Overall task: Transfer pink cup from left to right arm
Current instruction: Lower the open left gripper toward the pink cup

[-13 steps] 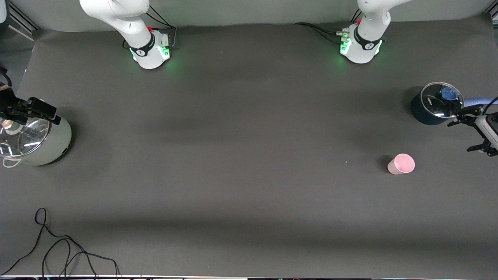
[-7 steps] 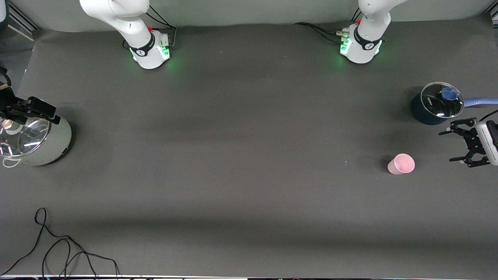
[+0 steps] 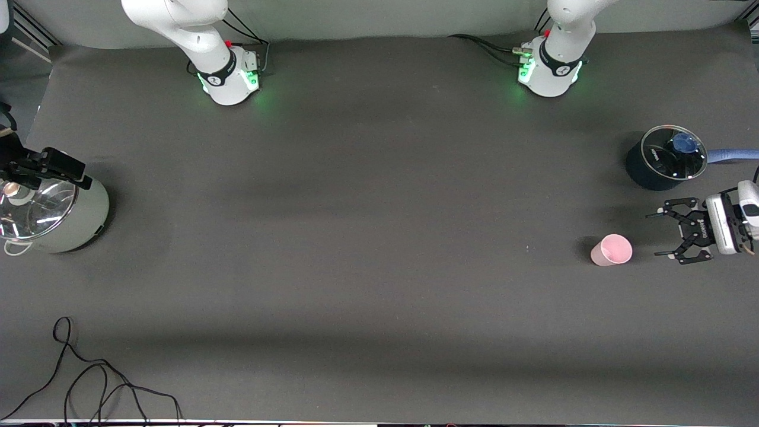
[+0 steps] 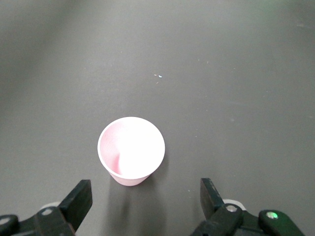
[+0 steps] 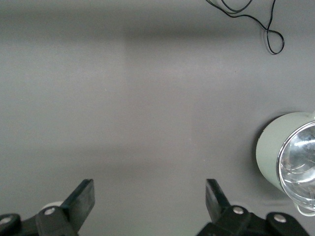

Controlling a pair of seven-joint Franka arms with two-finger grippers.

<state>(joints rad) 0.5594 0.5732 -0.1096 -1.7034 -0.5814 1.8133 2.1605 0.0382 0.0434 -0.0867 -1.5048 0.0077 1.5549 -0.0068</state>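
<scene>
The left gripper (image 3: 669, 235) hangs low at the left arm's end of the table, its two black fingers spread wide and holding nothing, their tips aimed slantwise down at the pink cup (image 3: 612, 249), which stands upright on the dark mat (image 3: 379, 237) just beside them and apart from them. In the left wrist view the cup (image 4: 131, 150) sits between the lines of the two fingertips (image 4: 78, 199), slightly toward the 7 o'clock side of centre, mouth up and empty.

The cup looks like thin, smooth plastic: light, a little flexible at the rim, and likely to skid or tip if one finger arrives first. Its slight taper suggests a hold across the wall about mid-height, low enough that the free upper wall remains for the second gripper. A gentle squeeze should be enough.

The left arm's wrist slants downward, reaching in from the table's edge, with the dark blue lidded pot (image 3: 664, 158) at about 12 o'clock from the gripper on the front view's face.

The right gripper (image 3: 12, 172) waits over the grey-green lidded pot (image 3: 56, 216) at the right arm's end of the table, its fingers (image 5: 81, 199) equally parted and empty. A loose black cable (image 3: 95, 379) lies on the mat at roughly 5 o'clock from that pot.
</scene>
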